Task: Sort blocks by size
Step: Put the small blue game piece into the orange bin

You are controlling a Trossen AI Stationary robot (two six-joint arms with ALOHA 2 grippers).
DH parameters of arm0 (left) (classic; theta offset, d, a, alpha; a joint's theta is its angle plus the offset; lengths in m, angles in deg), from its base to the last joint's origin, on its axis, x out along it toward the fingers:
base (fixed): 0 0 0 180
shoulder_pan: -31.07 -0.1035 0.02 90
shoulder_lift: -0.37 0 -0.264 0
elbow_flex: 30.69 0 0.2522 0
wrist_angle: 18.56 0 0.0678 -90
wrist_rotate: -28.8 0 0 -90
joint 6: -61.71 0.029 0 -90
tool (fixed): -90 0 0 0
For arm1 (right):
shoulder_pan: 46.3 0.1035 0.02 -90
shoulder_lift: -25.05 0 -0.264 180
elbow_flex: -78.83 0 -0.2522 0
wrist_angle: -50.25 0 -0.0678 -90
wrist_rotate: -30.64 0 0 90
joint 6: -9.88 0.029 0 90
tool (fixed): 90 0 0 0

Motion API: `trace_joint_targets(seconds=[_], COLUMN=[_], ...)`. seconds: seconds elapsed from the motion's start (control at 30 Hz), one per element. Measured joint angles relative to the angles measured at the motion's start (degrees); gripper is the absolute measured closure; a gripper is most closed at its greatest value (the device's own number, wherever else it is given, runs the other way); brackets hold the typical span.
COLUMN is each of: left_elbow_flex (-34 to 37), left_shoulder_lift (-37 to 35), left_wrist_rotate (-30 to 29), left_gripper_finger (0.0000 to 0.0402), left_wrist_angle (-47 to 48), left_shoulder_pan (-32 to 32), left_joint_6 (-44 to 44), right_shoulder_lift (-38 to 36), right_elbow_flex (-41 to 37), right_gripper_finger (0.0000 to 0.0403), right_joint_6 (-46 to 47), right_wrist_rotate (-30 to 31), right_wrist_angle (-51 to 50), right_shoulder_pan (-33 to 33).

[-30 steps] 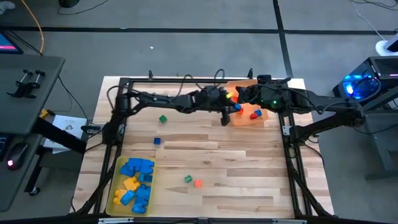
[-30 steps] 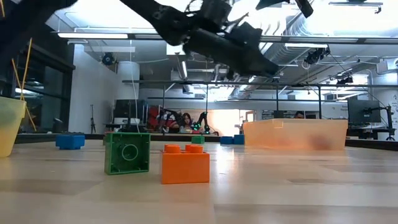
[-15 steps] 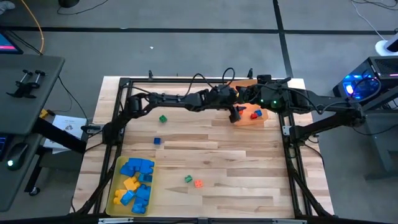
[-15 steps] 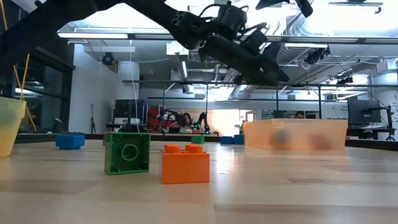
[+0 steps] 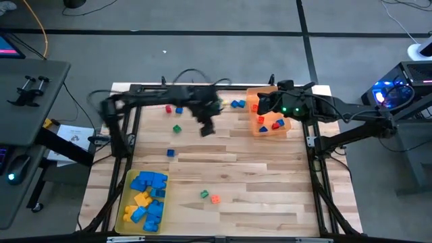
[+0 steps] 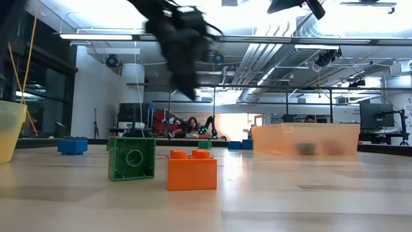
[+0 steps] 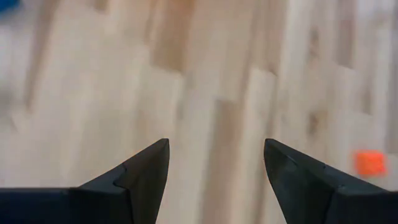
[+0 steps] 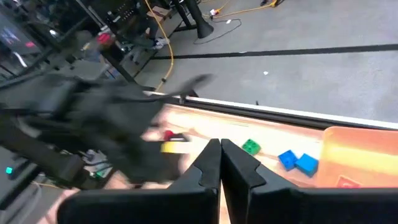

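Observation:
My left gripper [image 5: 206, 128] hangs open over bare wood left of the table's middle, blurred, with nothing between its fingers [image 7: 214, 168]. My right gripper [image 5: 260, 108] is shut and holds nothing, above the orange tray [image 5: 287, 127], which holds small red and blue blocks [image 5: 275, 124]. Loose blocks rest on the table: green [image 5: 177, 128], blue [image 5: 171, 152], red [image 5: 169, 109], a blue pair [image 5: 237, 104], and green [image 5: 204, 194] beside orange [image 5: 214, 199] toward the near edge. The yellow tray [image 5: 128, 202] at the near left holds larger blue and yellow blocks [image 5: 148, 196].
A black frame [image 5: 135, 88] runs around the table's edges. In the low view the green block [image 6: 132, 158] and the orange block [image 6: 192, 170] stand close to the camera, with the orange tray [image 6: 306, 138] behind them. Bare wood lies across the table's middle and near right.
My left gripper has swung fast from over the orange tray toward the table's left and tipped to point more steeply down. In the low view a second dark shape has appeared inside the orange tray and come to rest on its floor.

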Motion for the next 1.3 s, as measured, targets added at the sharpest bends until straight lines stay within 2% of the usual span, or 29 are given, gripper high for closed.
trace_joint_targets(seconds=[0.13,0.23,0.33,0.43,0.53,0.7,0.93,1.13,1.23,1.3], left_elbow_flex=[20.35,32.84,42.16,47.35,49.90,49.83,49.79,49.35,49.42,49.15], left_shoulder_lift=[-16.65,-29.29,-39.18,-44.51,-43.89,-36.93,-27.46,-22.32,-21.34,-21.41], left_wrist_rotate=[-1.82,-7.10,-13.83,-15.55,-15.85,-19.39,-17.93,-18.50,-19.70,-20.84], left_gripper_finger=[0.0154,0.0154,0.0154,0.0154,0.0154,0.0154,0.0154,0.0154,0.0170,0.0204], left_wrist_angle=[-8.21,-10.10,-7.48,-6.98,-7.05,-7.74,-7.72,-7.76,-8.26,-9.31], left_shoulder_pan=[2.91,6.63,11.08,14.12,15.66,16.44,17.63,18.60,18.62,18.63], left_joint_6=[-4.61,-5.33,-1.18,0.63,-0.40,-1.46,-0.93,-0.99,-2.27,-3.65], right_shoulder_lift=[0.00,0.01,0.00,0.02,0.02,0.06,0.08,0.09,0.10,0.10], right_elbow_flex=[0.00,0.00,0.00,0.00,0.00,0.00,0.00,0.00,0.00,0.00], right_gripper_finger=[0.0402,0.0402,0.0402,0.0402,0.0402,0.0402,0.0402,0.0402,0.0402,0.0402], right_joint_6=[-0.73,-0.77,-0.77,-0.77,-0.81,-0.80,-0.81,-0.81,-0.80,-0.63], right_wrist_rotate=[-0.21,-0.23,-0.23,-0.23,0.10,1.14,1.50,1.52,1.52,1.52], right_wrist_angle=[-2.64,-4.47,-5.52,-5.50,-5.50,-5.67,-5.93,-6.59,-6.59,-6.59], right_shoulder_pan=[-0.40,-0.40,-0.40,-0.40,-0.40,-0.43,-0.43,-0.44,-0.44,-0.45])
